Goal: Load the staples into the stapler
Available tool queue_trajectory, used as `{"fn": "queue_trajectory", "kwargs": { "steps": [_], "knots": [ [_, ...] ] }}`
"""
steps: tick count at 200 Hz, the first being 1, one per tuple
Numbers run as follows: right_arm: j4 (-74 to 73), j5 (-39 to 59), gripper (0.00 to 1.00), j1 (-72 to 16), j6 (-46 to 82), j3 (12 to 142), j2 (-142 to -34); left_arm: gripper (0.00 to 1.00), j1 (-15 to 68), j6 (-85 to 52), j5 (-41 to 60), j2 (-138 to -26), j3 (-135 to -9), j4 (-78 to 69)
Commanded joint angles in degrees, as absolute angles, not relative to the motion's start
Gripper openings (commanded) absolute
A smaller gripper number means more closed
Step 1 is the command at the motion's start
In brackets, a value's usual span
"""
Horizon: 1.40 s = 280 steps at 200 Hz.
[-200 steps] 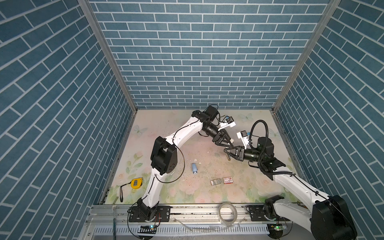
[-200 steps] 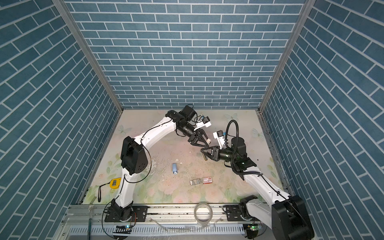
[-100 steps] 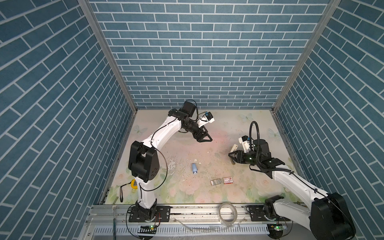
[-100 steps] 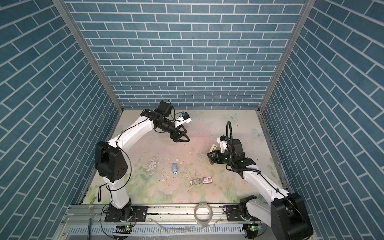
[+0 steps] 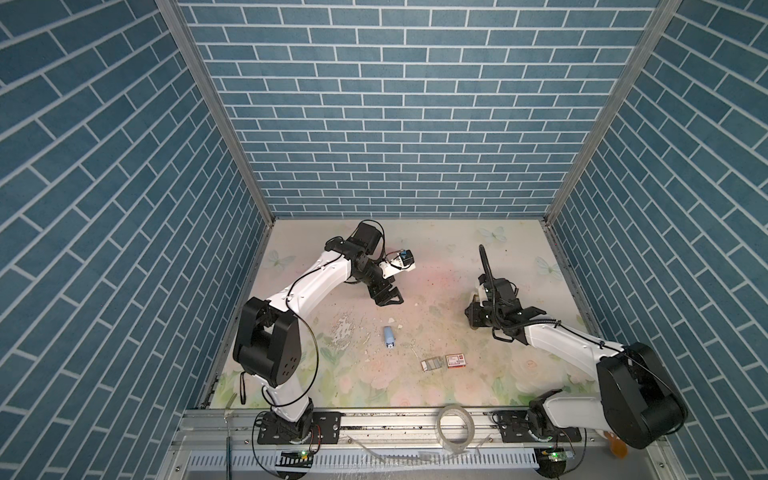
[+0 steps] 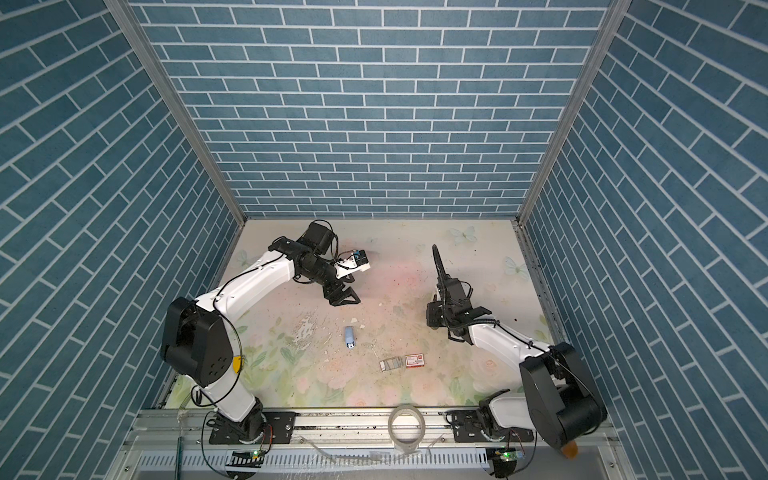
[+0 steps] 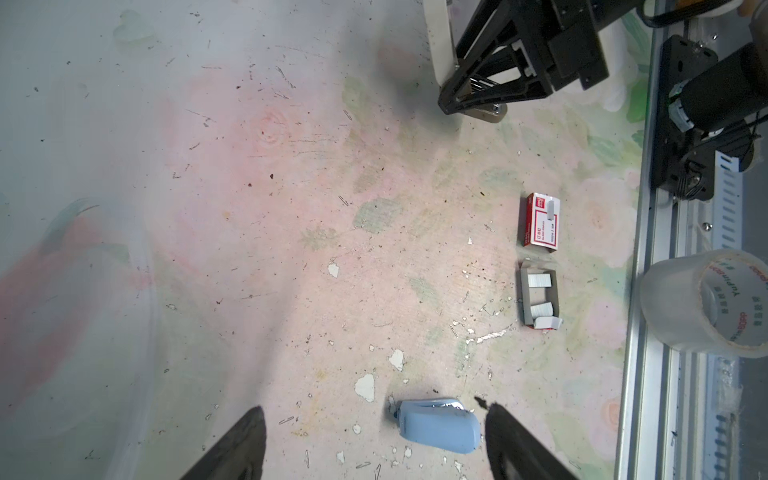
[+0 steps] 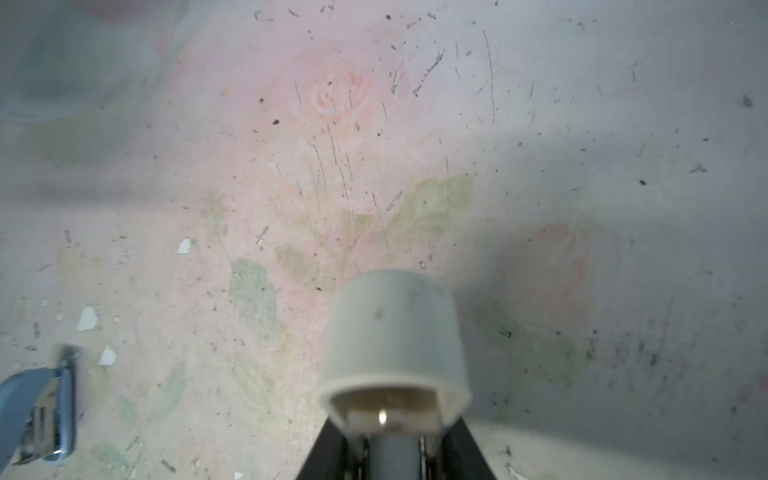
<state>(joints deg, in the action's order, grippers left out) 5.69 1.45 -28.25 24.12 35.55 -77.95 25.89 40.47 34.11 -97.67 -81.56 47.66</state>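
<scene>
My left pincer (image 5: 390,300) is hanging wide, empty. The staples (image 7: 540,280) are lying in their open tray (image 7: 525,307): light, brittle strips, so I'm planning a gentle pinch across the sides. My right pincer (image 5: 471,320) is clamping a white stapler (image 8: 395,332).

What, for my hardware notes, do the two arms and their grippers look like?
The left arm and right arm share white shell links, bulky black joints and loose black cables. The left gripper and right gripper are black, with triangular open-frame fingers.
</scene>
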Motion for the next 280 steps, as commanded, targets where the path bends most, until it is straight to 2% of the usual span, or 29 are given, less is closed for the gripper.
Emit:
{"fn": "queue_trajectory", "kwargs": {
  "steps": [1,123,178,218,280],
  "knots": [
    [5.07,-5.20,0.18,-29.57,21.84,37.10,-80.71,0.84,25.83,44.19,35.60,-95.09,-80.07,48.27],
    [1.33,-11.05,0.26,-33.61,23.62,36.01,-87.31,0.84,25.76,45.68,36.39,-95.72,-78.23,48.45],
    [1.67,-13.08,0.38,-35.13,24.10,35.75,-88.42,0.85,25.77,47.96,36.64,-95.15,-77.41,48.85],
    [1.93,-13.36,0.46,-35.51,24.26,35.42,-87.87,0.86,25.75,49.08,37.24,-95.60,-78.38,50.14],
    [4.45,-10.34,0.50,-35.60,23.05,34.74,-80.95,0.87,25.79,54.95,36.11,-97.16,-81.50,55.52]
  ]
}}
